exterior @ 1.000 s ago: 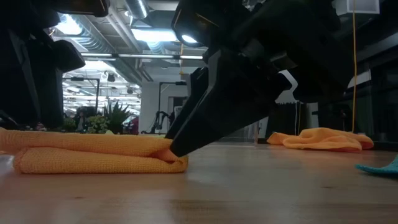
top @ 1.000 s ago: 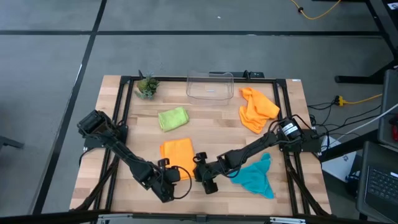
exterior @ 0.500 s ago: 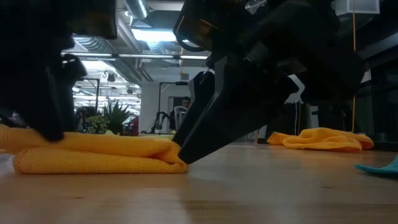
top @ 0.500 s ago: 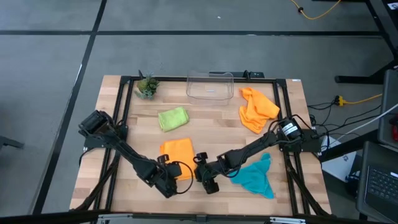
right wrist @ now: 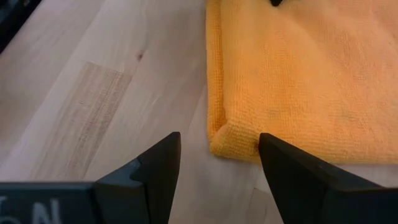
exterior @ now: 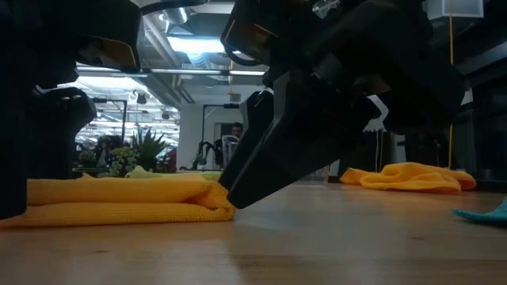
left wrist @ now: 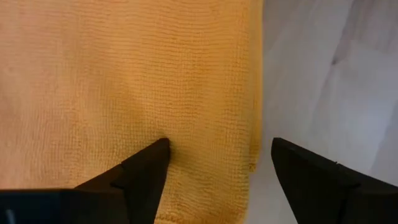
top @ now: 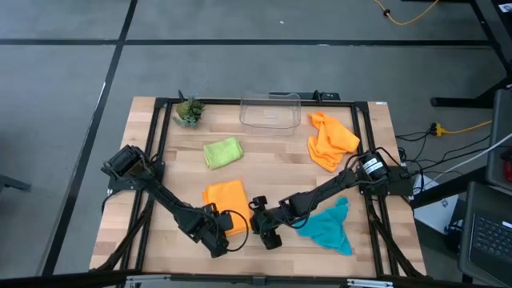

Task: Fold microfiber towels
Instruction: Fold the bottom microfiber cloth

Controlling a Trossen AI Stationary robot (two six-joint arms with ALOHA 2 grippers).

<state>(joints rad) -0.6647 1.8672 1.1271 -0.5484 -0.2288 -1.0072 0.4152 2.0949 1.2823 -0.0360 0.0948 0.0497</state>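
Folded orange towel [top: 226, 198] is seen flat on the table [top: 272, 164], near the front, between both claws.
Left gripper [left wrist: 217, 163] is held spread apart over one towel edge, gripping nothing. Right gripper [right wrist: 219, 152] is held apart too, at a towel corner. Green towel [top: 222, 152], crumpled orange towel [top: 329, 140] and blue towel [top: 328, 227] are left elsewhere.

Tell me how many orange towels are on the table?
2. One orange towel lies folded near the front, between the two grippers. The other orange towel lies crumpled at the back right, beside the plastic bin.
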